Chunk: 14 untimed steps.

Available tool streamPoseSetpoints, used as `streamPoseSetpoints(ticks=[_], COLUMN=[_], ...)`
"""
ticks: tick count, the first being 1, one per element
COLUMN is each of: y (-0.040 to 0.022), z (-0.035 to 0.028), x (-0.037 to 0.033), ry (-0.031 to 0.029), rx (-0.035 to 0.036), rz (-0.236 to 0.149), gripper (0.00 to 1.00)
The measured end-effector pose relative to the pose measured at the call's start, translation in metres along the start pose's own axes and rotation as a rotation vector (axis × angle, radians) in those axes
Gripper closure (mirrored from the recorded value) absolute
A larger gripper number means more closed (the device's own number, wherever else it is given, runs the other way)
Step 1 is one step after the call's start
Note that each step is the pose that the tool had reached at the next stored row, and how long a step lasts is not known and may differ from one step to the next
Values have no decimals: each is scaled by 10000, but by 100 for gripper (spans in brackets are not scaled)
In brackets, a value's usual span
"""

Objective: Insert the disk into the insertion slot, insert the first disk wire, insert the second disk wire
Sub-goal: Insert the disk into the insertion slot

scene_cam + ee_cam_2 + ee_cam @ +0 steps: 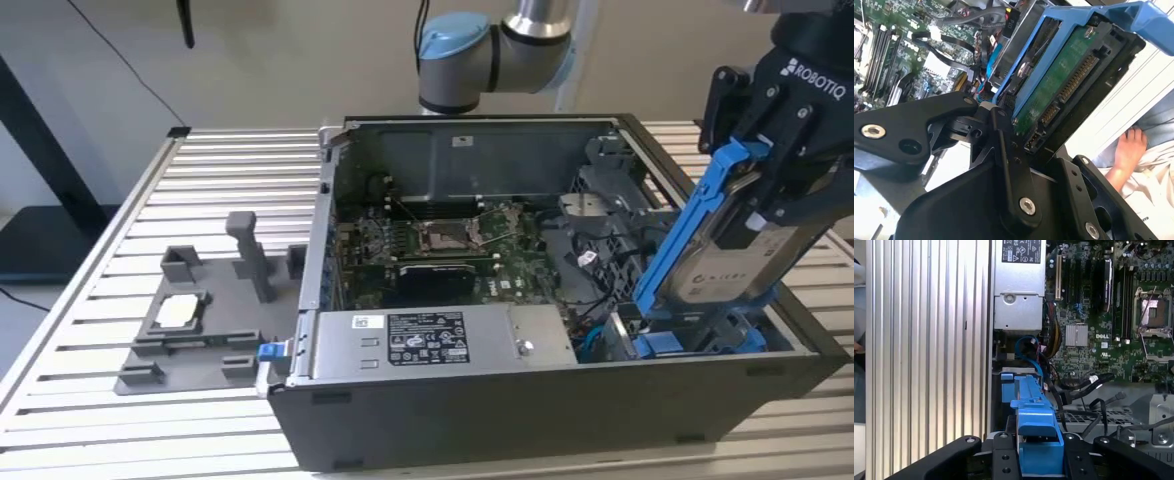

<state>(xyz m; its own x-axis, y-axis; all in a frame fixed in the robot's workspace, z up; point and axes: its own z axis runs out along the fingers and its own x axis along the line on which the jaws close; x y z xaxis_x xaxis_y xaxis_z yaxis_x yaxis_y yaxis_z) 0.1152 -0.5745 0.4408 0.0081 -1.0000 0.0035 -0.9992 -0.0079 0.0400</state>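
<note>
Spanning the scene as a ribbed aluminium table point(227, 160), with pale slats running from the exterior view's left to the exterior view's right. Carrying, towards the exterior view's right, an open dark-grey computer case point(534, 415), lying on its side with the interior facing upward. Carrying, just beside the case on the exterior view's left, a flat grey fixture plate point(187, 350), resting flat across several slats, with upright posts rising from it.

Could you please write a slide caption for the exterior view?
The tool holds the blue-framed disk tilted, its lower end at the drive cage in the open computer case.
</note>
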Motion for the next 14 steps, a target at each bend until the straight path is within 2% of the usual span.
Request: streamPoseSetpoints(ticks=[6,14], y=[-1,-5], z=[30,141], x=[1,27], ry=[-2,-2], rx=[0,0], rz=[0,-6], gripper=[67,67])
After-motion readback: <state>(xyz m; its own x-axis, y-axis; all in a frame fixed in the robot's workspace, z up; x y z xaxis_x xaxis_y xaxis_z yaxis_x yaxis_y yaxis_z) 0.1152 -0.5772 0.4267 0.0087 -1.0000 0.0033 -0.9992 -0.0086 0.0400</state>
